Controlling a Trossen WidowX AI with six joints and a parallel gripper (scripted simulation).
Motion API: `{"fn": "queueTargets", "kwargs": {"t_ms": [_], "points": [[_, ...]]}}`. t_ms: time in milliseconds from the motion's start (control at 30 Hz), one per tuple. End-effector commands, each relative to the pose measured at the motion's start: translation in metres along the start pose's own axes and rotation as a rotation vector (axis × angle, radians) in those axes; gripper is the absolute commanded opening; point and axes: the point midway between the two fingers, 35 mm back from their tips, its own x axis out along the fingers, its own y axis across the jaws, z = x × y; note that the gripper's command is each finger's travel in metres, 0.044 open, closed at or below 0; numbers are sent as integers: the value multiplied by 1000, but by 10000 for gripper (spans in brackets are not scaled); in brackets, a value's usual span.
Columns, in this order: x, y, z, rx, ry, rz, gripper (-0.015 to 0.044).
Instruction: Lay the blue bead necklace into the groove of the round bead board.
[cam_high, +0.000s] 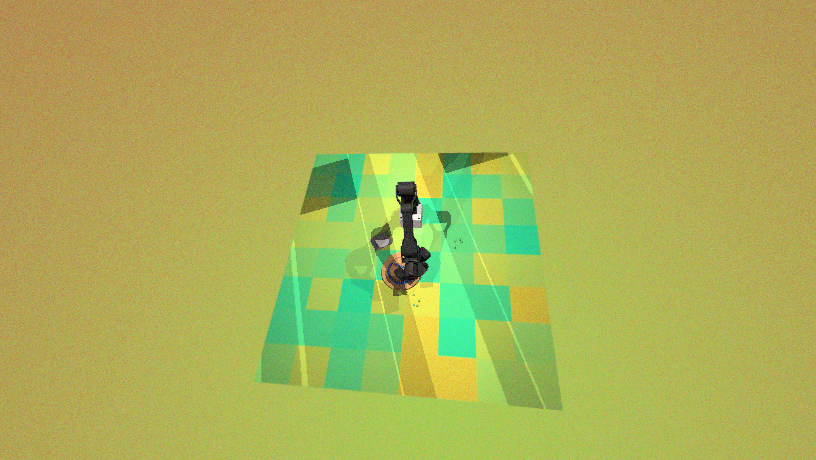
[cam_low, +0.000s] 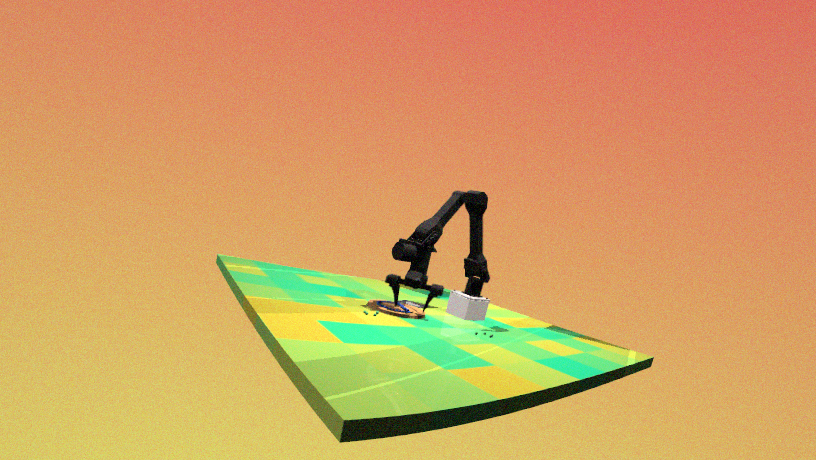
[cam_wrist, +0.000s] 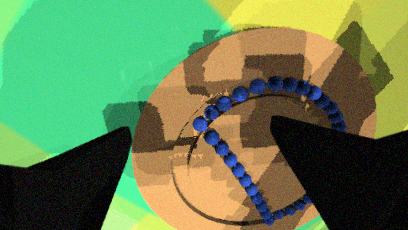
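Observation:
The round tan bead board (cam_wrist: 225, 60) (cam_high: 391, 272) (cam_low: 412, 311) lies flat on the patchwork table (cam_high: 457, 371) (cam_low: 400, 388). The blue bead necklace (cam_wrist: 235, 167) (cam_low: 393, 306) rests on the board. One stretch follows the dark groove (cam_wrist: 192, 202) along the upper right. The other stretch runs straight across the board's inside down to the near rim. My gripper (cam_wrist: 202, 128) (cam_high: 412, 268) (cam_low: 410, 303) is open wide just above the board, a finger on each side of the necklace's bend, holding nothing. The right finger hides part of the necklace.
A small white box (cam_low: 468, 305) (cam_high: 381, 240) stands on the table under the arm as its base, close to the board. Tiny dark loose beads (cam_high: 416, 302) (cam_low: 485, 333) lie scattered near the board and the box.

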Motion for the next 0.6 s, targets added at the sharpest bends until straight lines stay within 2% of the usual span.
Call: {"fn": "queueTargets", "kwargs": {"t_ms": [0, 133, 200, 533, 567], "points": [[-1, 0, 0, 2, -2, 2, 440], [-1, 0, 0, 2, -2, 2, 440], [-2, -3, -3, 80, -2, 1, 387], [-20, -41, -60, 1253, 2, -6, 125], [-22, -44, -66, 1373, 2, -7, 120]]}}
